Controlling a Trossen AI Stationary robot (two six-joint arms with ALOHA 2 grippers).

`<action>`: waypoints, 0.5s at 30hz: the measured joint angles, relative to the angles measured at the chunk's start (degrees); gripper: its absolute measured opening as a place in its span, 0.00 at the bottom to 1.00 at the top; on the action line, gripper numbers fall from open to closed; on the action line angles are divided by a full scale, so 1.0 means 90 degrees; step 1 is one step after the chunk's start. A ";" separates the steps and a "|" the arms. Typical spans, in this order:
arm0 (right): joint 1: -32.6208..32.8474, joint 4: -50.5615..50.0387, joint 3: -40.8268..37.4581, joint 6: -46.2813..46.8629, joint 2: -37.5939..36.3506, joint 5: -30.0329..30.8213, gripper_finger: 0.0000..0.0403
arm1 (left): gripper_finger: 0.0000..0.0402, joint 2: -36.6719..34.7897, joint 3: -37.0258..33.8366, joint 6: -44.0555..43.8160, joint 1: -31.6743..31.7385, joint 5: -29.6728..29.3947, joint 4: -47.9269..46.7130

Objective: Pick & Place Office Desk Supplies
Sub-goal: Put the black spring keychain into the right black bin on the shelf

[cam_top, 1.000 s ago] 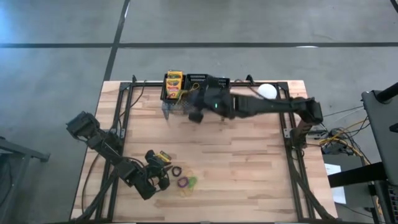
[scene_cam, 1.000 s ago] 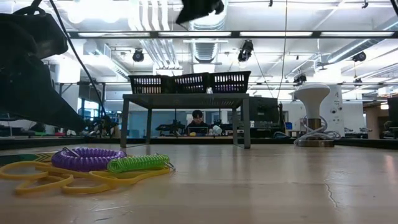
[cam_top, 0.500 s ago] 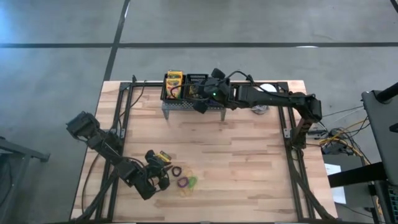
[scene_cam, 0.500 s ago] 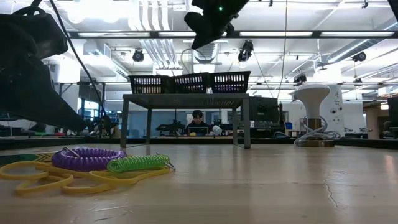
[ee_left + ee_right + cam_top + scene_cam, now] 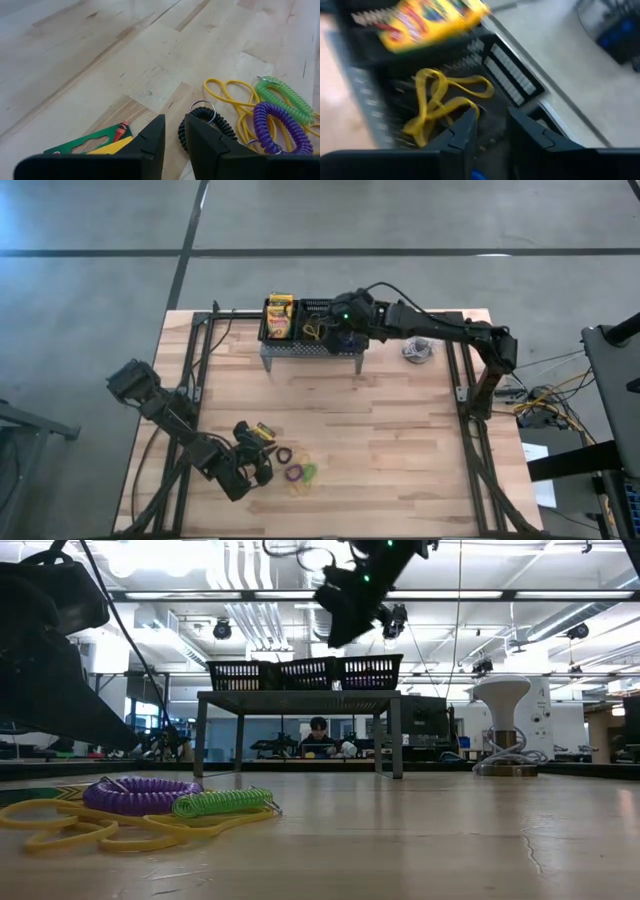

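Three black mesh baskets [image 5: 312, 323] stand in a row on a grey stand at the table's far edge. The left one holds a crayon box [image 5: 280, 314], the middle one yellow bands [image 5: 437, 107]. My right gripper [image 5: 491, 115] hovers open above the middle and right baskets [image 5: 305, 672], seen in the low view as my right gripper [image 5: 345, 605]. My left gripper [image 5: 174, 120] waits low near the table's near-left corner, fingers narrowly apart. A second crayon box [image 5: 95, 145] lies beside it, and a black band [image 5: 225, 131] just ahead. Purple [image 5: 272, 122], green [image 5: 285, 97] and yellow [image 5: 225, 90] bands lie beyond.
A white dome object [image 5: 503, 692] stands on the table to the right of the stand, partly under my right arm [image 5: 440, 330]. Bare wood [image 5: 380, 430] spreads between the stand and the bands. Black frame rails [image 5: 470, 440] run along the table's left and right sides.
My right gripper has swung from in front of the stand toward the far edge and to the right, ending over the baskets. The left arm and the things on the table have stayed put.
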 joint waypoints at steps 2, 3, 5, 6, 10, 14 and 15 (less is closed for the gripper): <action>-0.0102 -0.0074 -0.0002 0.0087 0.0000 -0.0084 0.28 | 0.19 0.0000 0.0000 0.0002 0.0002 0.0001 0.0000; -0.0144 -0.0074 -0.0007 0.0129 0.0000 -0.0215 0.29 | 0.19 0.0000 0.0000 0.0002 0.0002 -0.0002 0.0000; -0.0215 -0.0076 -0.0016 0.0184 0.0000 -0.0463 0.28 | 0.19 0.0000 0.0000 0.0002 0.0002 0.0000 0.0001; -0.0231 -0.0074 -0.0019 0.0188 0.0008 -0.0581 0.28 | 0.19 0.0000 0.0000 0.0002 0.0002 -0.0002 0.0001; -0.0242 -0.0163 -0.0027 0.0219 0.0119 -0.0653 0.25 | 0.19 0.0000 0.0000 0.0002 0.0002 -0.0002 0.0002; -0.0240 -0.0189 -0.0027 0.0190 0.0235 -0.0651 0.22 | 0.19 0.0000 0.0000 0.0005 0.0002 -0.0002 0.0008; -0.0240 -0.0144 -0.0027 0.0152 0.0253 -0.0642 0.22 | 0.19 0.0000 0.0000 0.0005 0.0002 -0.0001 0.0010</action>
